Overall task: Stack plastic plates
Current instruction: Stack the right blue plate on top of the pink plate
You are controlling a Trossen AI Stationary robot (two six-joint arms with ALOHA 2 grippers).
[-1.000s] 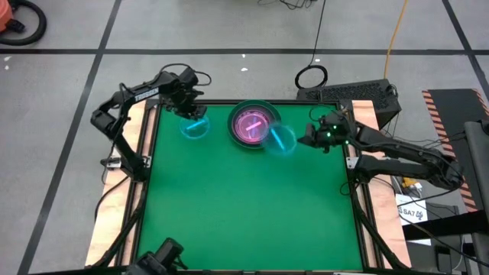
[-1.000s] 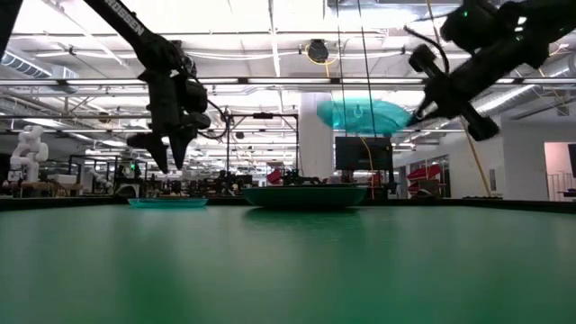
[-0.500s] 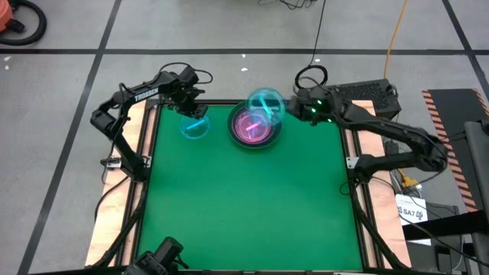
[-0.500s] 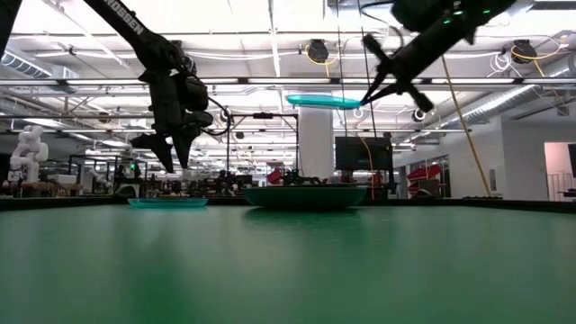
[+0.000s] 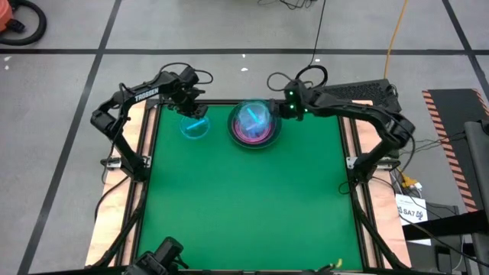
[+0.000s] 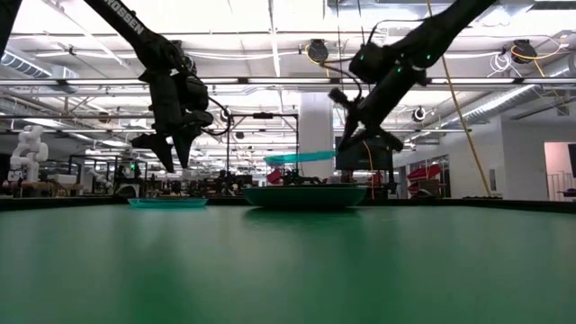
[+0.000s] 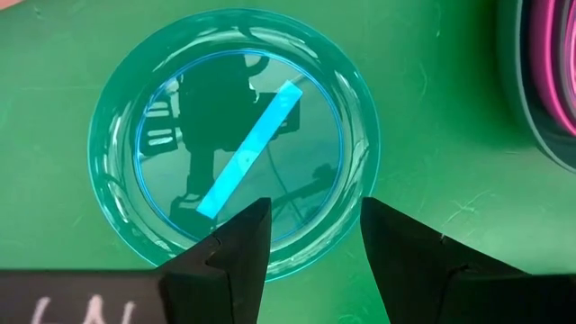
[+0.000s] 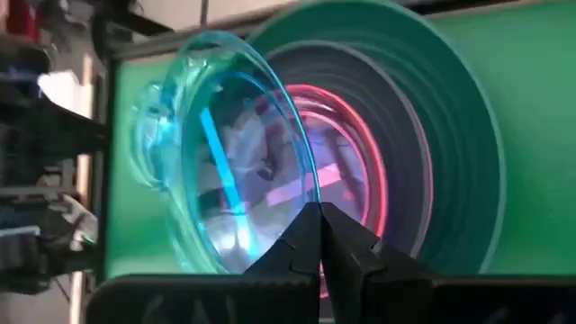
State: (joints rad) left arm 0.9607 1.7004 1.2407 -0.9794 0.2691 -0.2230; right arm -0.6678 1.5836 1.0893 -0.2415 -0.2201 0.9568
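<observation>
High view: pink plate [image 5: 252, 134] inside dark plate [image 5: 271, 139].

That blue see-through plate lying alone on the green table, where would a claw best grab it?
Probably by its raised rim. The cyan plate lies flat and shallow, so only the upturned edge gives something to pinch. The left claw hovers open above its near edge; coming straight down, one finger inside and one outside that rim, looks sensible.

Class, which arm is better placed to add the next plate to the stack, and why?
Right. The right gripper already holds a cyan plate just above the stack; the left gripper hovers open over another cyan plate.
</observation>
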